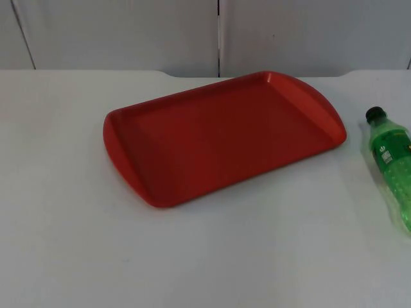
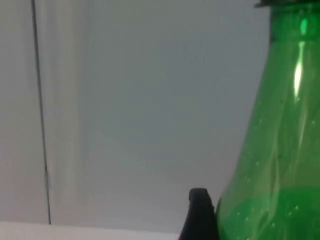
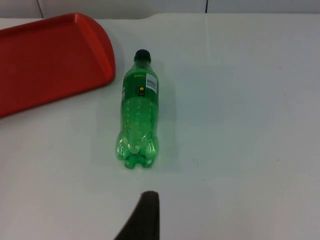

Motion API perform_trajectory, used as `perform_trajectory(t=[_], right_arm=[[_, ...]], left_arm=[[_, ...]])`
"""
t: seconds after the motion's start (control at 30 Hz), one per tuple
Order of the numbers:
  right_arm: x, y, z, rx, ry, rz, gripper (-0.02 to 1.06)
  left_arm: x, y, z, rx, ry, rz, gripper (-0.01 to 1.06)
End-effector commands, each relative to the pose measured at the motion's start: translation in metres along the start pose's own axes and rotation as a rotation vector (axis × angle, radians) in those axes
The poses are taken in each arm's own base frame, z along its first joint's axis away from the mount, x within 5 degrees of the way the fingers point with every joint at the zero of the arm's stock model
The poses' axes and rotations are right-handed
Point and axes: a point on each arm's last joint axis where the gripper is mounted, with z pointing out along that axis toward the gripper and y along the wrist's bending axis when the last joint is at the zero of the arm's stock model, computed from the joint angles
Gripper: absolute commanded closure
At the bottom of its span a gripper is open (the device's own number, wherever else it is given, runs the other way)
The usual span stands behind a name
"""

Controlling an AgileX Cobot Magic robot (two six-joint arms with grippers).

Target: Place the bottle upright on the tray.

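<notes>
A green bottle (image 1: 393, 160) lies on its side on the white desk (image 1: 64, 224), just right of the red tray (image 1: 225, 138). Its black cap (image 1: 374, 114) points to the far grey wall (image 1: 128, 32). The right end effector (image 3: 142, 220) hangs near the bottle's bottom end, not touching it. The left end effector (image 2: 200, 217) holds a second green bottle. The left one is closed on its bottle; the right one is partly open.

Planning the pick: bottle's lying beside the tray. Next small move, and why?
Probably ease the right gripper forward and down toward the green bottle: it lies on its side on the white table, cap toward the wall, beside the red tray, straight ahead of that gripper. The left gripper holds a second green bottle.
</notes>
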Motion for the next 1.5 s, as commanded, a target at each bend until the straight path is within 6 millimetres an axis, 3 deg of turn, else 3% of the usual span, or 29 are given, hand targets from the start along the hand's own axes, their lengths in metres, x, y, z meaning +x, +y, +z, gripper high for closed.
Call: perform_trajectory(t=[0.0,0.17,0.47,0.67,0.93,1.1,1.17,1.27,1.47], right_arm=[[0.000,0.001,0.000,0.000,-0.006,0.006,0.16],[0.000,0.001,0.000,0.000,-0.006,0.006,0.16],[0.000,0.001,0.000,0.000,-0.006,0.006,0.16],[0.000,0.001,0.000,0.000,-0.006,0.006,0.16],[0.000,0.001,0.000,0.000,-0.006,0.006,0.16],[0.000,0.001,0.000,0.000,-0.006,0.006,0.16],[0.000,0.001,0.000,0.000,-0.006,0.006,0.16],[0.000,0.001,0.000,0.000,-0.006,0.006,0.16],[0.000,0.001,0.000,0.000,-0.006,0.006,0.16]], left_arm=[[-0.002,-0.002,0.000,0.009,-0.051,-0.004,1.05],[0.003,-0.005,0.012,0.017,-0.066,0.040,1.05],[0.033,-0.047,0.054,0.124,-0.143,0.170,1.05],[0.058,-0.062,0.084,0.160,-0.203,0.175,1.05],[0.091,-0.068,0.115,0.216,-0.222,0.203,1.05],[0.129,-0.081,0.137,0.435,-0.277,0.349,1.05],[0.134,-0.083,0.140,0.461,-0.294,0.361,1.05],[0.154,-0.083,0.150,0.494,-0.288,0.364,1.05],[0.175,-0.073,0.163,0.489,-0.259,0.353,1.05]])
